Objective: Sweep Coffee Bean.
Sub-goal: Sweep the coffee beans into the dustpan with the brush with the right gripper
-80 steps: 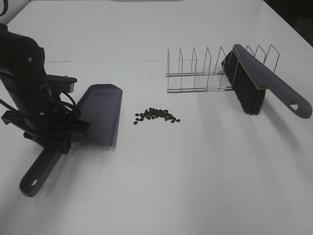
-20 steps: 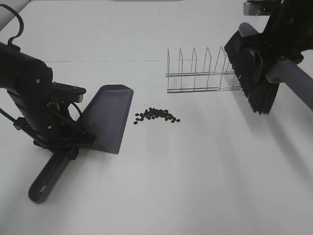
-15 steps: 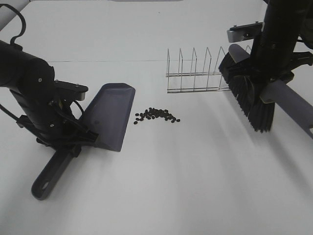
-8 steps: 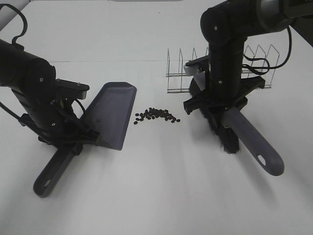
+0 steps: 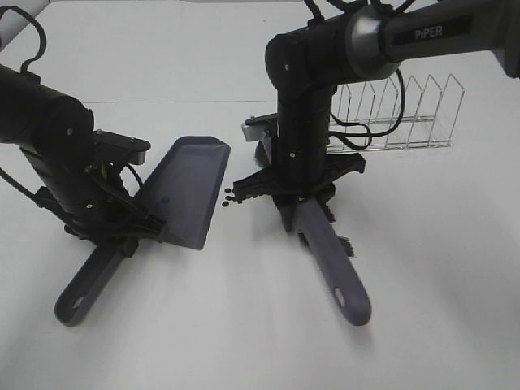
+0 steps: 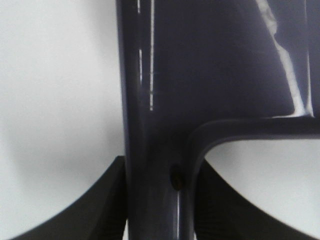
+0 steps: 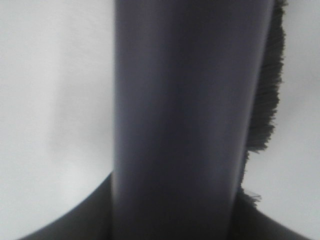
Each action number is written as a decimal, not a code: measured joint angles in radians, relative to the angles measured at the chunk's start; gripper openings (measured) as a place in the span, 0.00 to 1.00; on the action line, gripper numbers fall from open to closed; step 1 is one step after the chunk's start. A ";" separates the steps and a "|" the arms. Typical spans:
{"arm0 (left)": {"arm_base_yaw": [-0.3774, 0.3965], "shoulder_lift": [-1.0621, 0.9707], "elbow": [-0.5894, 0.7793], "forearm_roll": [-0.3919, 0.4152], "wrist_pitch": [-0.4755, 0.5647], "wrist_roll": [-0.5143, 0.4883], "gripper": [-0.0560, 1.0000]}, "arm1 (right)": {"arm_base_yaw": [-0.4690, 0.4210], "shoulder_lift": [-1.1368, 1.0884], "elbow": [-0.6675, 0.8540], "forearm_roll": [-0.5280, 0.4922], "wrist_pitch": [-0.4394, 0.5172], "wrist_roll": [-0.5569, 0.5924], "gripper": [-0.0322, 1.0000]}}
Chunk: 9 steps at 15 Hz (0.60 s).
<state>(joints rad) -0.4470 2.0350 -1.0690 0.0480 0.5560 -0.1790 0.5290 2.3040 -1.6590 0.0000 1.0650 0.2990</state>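
Gripping the dustpan [image 5: 191,188] by its stem, the left gripper [image 6: 160,202] was clamped just where the stem widened into the blade. In the left wrist view both dark fingers [image 6: 95,212] pressed the stem's sides and were only partly in frame. From the high camera this gripper was hard to separate from the dark arm around it. The pan lay on the left of the white table [image 5: 244,341], its open edge facing right.

The right gripper [image 7: 172,222] had reached across the middle and was clenched on the brush [image 5: 331,258], whose handle pointed toward the near edge. That wrist view was blurred. The bristles [image 7: 265,100] showed there along one side, while the arm hid most of them from above. Whether they touched the table could not be told.

Only a few coffee beans [image 5: 230,195] were visible, on the table just beside the pan's edge. Any others were hidden behind the arm and brush.

The wire rack [image 5: 414,114] stood far right, its left end covered.
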 joint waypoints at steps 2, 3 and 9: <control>0.000 0.003 0.000 0.001 0.001 0.002 0.35 | 0.014 0.038 -0.064 0.121 -0.010 0.000 0.30; 0.000 0.003 0.000 0.001 0.001 0.004 0.35 | 0.025 0.064 -0.101 0.199 -0.027 0.000 0.30; 0.000 0.005 0.000 0.000 0.001 0.004 0.35 | 0.038 0.092 -0.135 0.506 -0.192 -0.012 0.30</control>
<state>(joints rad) -0.4470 2.0400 -1.0690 0.0480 0.5570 -0.1750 0.5670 2.3960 -1.7940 0.5060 0.8730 0.2870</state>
